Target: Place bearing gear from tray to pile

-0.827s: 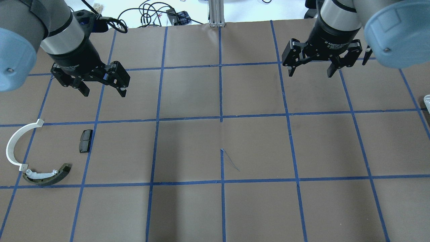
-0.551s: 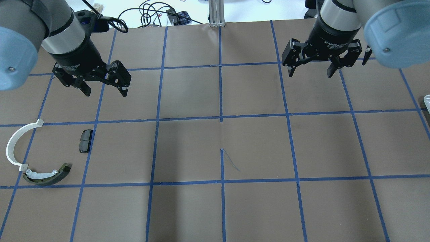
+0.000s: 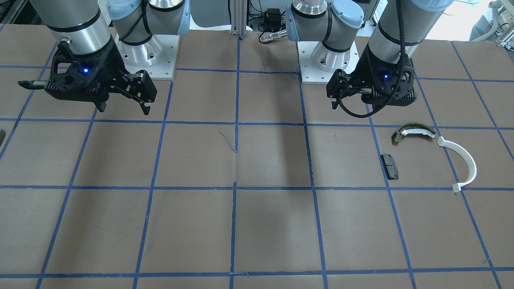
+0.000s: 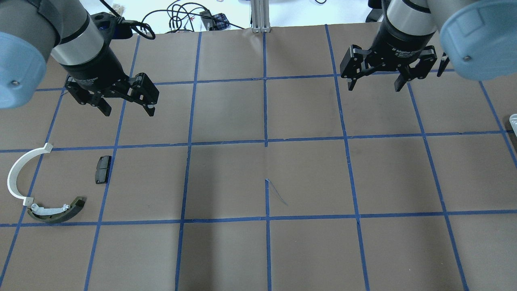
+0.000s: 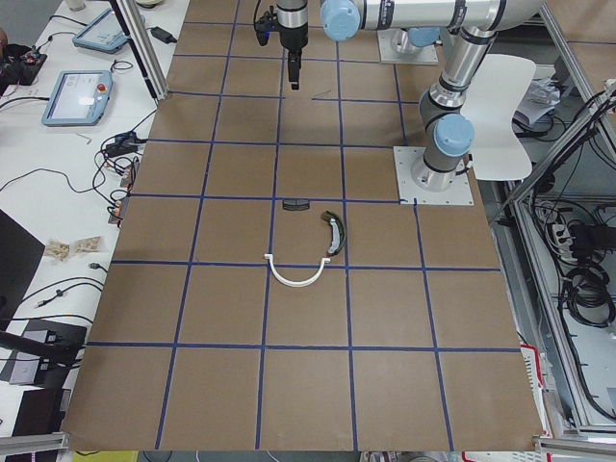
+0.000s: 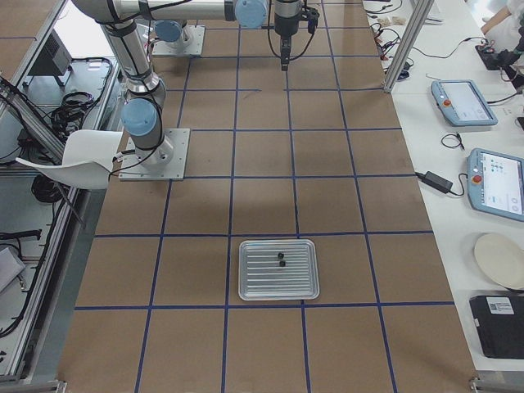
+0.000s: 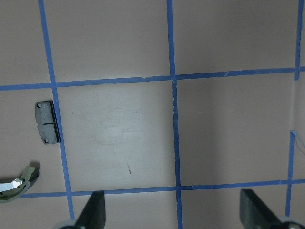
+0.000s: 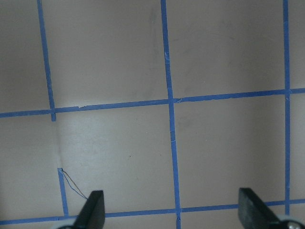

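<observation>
The silver tray point(image 6: 299, 282) shows in the exterior right view, far from both arms, with two small black parts point(image 6: 281, 263) on it. They are too small to tell which is the bearing gear. The pile lies at the table's left: a white arc point(image 4: 16, 171), an olive-and-white shoe point(image 4: 56, 212) and a black pad point(image 4: 103, 169). My left gripper point(image 4: 127, 110) hangs open and empty on my side of the pile. My right gripper point(image 4: 375, 85) hangs open and empty at the far right. The left wrist view catches the pad point(image 7: 47, 121) and the shoe's tip point(image 7: 16, 183).
Brown paper with a blue tape grid covers the table point(image 4: 266, 178). Cables point(image 4: 181, 16) lie beyond its far edge. Tablets point(image 6: 495, 180) and a plate point(image 6: 499, 260) sit on the side bench. Both arm bases point(image 3: 152, 44) stand at the robot's edge.
The left gripper has not moved. The right gripper has not moved either. Both stay open and the pile has not moved.
</observation>
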You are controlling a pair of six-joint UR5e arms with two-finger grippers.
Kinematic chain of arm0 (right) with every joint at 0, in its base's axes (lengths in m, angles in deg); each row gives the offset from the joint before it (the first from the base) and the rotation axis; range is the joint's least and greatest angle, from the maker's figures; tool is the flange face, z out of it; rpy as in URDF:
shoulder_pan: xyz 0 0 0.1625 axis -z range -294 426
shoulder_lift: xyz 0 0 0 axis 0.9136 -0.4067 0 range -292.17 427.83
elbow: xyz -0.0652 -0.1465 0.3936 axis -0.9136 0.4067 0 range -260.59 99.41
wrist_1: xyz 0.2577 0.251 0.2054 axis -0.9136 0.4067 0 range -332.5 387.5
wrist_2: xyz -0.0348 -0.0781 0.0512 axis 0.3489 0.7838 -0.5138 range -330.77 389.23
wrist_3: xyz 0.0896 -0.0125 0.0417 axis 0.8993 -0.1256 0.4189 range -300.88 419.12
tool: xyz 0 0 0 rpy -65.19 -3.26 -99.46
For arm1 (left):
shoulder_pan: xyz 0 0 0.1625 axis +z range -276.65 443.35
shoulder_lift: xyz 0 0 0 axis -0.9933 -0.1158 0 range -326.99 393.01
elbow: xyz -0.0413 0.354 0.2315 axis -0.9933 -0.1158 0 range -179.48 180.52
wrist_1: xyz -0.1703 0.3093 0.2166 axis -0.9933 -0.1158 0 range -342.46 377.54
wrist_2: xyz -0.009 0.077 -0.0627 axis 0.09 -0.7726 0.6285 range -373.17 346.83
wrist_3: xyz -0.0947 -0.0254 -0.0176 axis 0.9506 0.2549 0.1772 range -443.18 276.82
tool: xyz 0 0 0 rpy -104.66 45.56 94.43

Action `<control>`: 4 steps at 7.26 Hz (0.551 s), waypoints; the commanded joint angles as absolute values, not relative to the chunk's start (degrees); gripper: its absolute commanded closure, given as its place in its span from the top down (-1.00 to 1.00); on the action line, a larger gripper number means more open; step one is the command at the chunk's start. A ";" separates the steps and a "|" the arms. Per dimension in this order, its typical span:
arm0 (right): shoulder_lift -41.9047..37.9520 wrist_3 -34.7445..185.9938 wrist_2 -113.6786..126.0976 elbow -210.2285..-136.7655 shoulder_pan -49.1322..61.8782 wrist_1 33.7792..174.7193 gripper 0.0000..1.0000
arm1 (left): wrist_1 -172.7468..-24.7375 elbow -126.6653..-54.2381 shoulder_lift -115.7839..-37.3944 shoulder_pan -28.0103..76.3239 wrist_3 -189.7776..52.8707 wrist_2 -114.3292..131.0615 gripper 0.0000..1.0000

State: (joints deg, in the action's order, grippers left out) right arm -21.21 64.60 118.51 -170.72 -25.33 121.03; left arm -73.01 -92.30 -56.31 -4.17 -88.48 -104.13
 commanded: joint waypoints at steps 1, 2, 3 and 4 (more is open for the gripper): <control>-21.38 64.75 118.44 -170.24 -25.31 120.84 1.00 | -72.99 -92.38 -56.47 -4.10 -88.55 -104.22 1.00; -21.46 64.84 118.44 -170.06 -25.23 120.58 1.00 | -72.99 -92.38 -56.47 -4.10 -88.55 -104.31 1.00; -21.73 64.92 118.53 -170.15 -25.23 120.23 1.00 | -72.99 -92.47 -56.47 -4.10 -88.55 -104.66 1.00; -21.82 65.01 118.70 -170.32 -25.23 120.23 1.00 | -72.99 -92.47 -56.47 -4.10 -88.55 -104.66 1.00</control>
State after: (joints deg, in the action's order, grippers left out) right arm -21.65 64.90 118.54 -170.21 -25.24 120.37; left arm -72.99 -92.44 -56.46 -4.10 -88.54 -104.54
